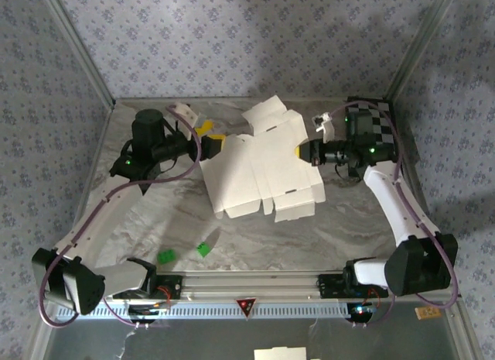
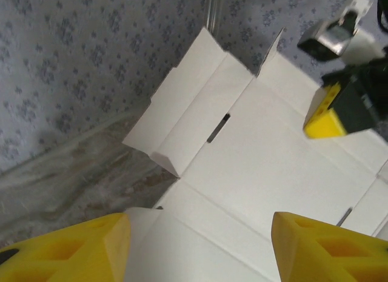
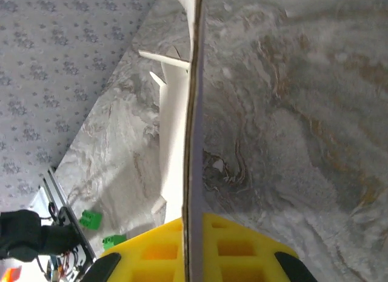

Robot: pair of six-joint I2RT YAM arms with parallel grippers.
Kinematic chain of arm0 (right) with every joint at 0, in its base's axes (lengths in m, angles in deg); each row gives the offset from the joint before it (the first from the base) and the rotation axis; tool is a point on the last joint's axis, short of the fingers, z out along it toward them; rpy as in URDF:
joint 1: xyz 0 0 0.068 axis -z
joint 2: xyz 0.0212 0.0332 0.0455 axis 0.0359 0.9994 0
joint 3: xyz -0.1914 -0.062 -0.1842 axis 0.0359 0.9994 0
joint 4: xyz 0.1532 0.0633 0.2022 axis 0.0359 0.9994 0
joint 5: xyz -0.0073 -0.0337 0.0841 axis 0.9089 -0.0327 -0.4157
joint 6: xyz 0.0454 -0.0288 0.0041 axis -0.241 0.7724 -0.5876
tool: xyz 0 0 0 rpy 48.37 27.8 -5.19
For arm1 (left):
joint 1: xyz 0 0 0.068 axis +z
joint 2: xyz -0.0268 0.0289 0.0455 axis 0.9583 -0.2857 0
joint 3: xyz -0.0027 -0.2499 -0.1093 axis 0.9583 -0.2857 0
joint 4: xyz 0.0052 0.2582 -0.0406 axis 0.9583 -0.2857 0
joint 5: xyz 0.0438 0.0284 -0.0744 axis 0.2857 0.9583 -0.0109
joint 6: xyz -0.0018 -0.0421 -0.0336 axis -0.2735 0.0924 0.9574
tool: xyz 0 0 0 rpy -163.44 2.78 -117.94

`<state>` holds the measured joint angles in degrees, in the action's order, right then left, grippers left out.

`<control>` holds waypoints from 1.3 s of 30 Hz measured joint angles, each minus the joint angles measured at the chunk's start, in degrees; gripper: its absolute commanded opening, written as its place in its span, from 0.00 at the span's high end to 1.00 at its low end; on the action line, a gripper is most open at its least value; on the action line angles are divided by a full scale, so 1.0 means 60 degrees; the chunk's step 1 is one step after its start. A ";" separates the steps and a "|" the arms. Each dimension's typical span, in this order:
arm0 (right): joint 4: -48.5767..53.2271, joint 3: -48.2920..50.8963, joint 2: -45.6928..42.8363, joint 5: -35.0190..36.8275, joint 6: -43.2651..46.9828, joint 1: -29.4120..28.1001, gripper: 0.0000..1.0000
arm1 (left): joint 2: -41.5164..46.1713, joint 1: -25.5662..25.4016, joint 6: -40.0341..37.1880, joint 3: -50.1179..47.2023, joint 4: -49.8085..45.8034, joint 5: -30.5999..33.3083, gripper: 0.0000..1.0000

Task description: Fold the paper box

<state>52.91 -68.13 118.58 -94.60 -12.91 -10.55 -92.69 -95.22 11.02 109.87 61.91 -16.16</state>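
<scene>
Box [image 1: 263, 166] lay centre frame, barely folded. Right gripper [image 1: 308, 152] pinched its right edge; left gripper [image 1: 210, 134] gaped wide. Left must next seize a flap.

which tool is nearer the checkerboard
Right. The right tool, shut on the box, is beside the checkerboard; the left tool is open at the box's opposite side, farther away.

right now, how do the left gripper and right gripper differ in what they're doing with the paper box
The left gripper is open, its jaws wide apart over the paper box; the right gripper is shut, pinching the sheet's edge. The left gripper sits at the box's left side, the right gripper at its right. Both are yellow-tipped.
</scene>
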 measured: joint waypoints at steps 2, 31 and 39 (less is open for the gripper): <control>-0.0758 0.0718 0.0106 0.0000 -0.0991 0.0000 1.00 | 0.0018 -0.0091 0.0433 -0.0470 0.0189 0.0091 0.36; 0.2266 -0.1100 0.2612 0.4699 -0.0423 -0.1836 1.00 | 0.0412 -0.0831 0.2076 -0.3075 0.0291 0.1716 0.36; 0.3340 -0.2208 0.3140 0.6757 0.0135 -0.3056 1.00 | 0.0539 -0.0831 0.2076 -0.3096 0.0135 0.1781 0.36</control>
<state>72.95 -81.38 137.42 -54.05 -12.10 -28.89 -89.46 -100.21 23.48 91.30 62.72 -5.47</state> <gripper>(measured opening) 0.070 0.640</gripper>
